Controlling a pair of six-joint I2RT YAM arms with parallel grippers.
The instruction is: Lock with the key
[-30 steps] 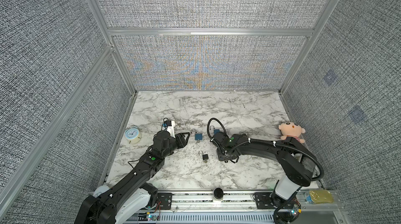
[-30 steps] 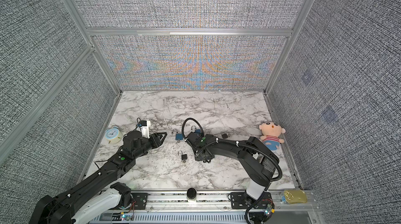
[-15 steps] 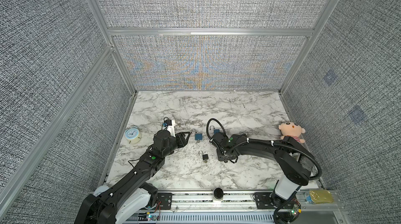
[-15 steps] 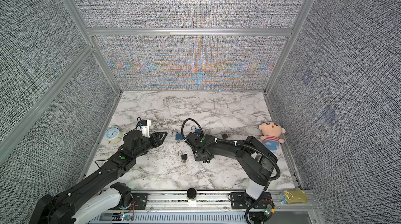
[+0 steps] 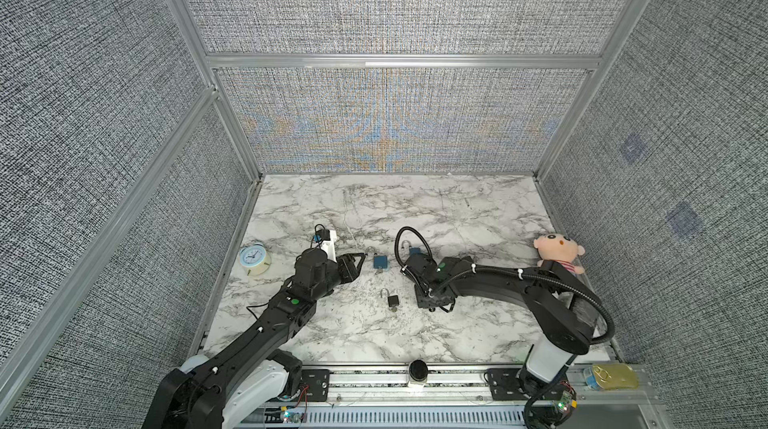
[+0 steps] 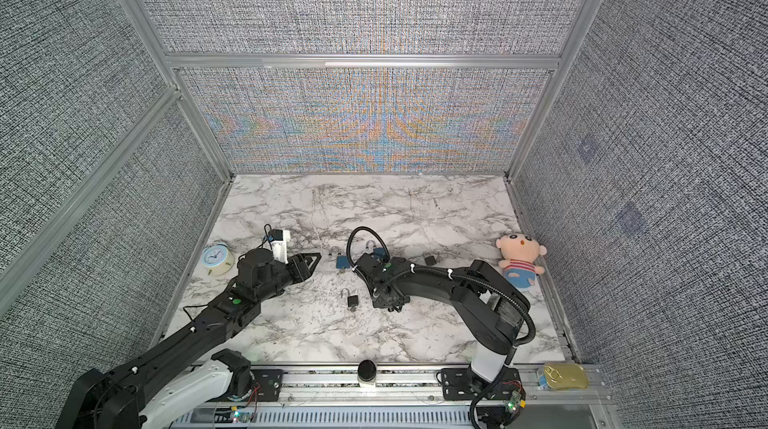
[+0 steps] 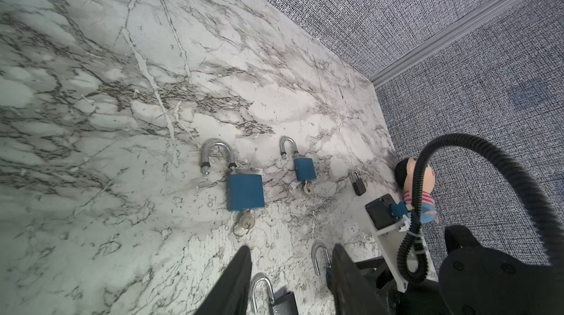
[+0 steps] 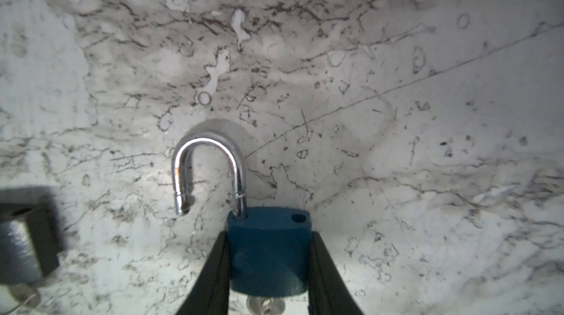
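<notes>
My right gripper [image 8: 268, 237] is shut on the body of a blue padlock [image 8: 268, 255], one finger against each side. Its silver shackle [image 8: 207, 170] is swung open, and a key [image 8: 265, 304] sticks out of its base. In both top views the right gripper [image 5: 434, 307] points down at the marble table and hides this padlock. In the left wrist view only the held lock's shackle [image 7: 319, 257] shows. My left gripper [image 7: 290, 247] hangs open and empty a little way to the left [image 5: 360, 262].
A large blue padlock [image 7: 245, 188] with a key [image 7: 246, 222] and a smaller blue padlock [image 7: 304, 169] lie open on the table. A black padlock [image 5: 392, 300] lies beside the right gripper, and a small black one [image 7: 358, 186] lies farther off. An alarm clock [image 5: 253, 258] stands left and a plush doll [image 5: 557, 250] right.
My right gripper's jaws have closed in on the blue padlock's body, and its wrist shifted slightly. The left arm has not moved.
</notes>
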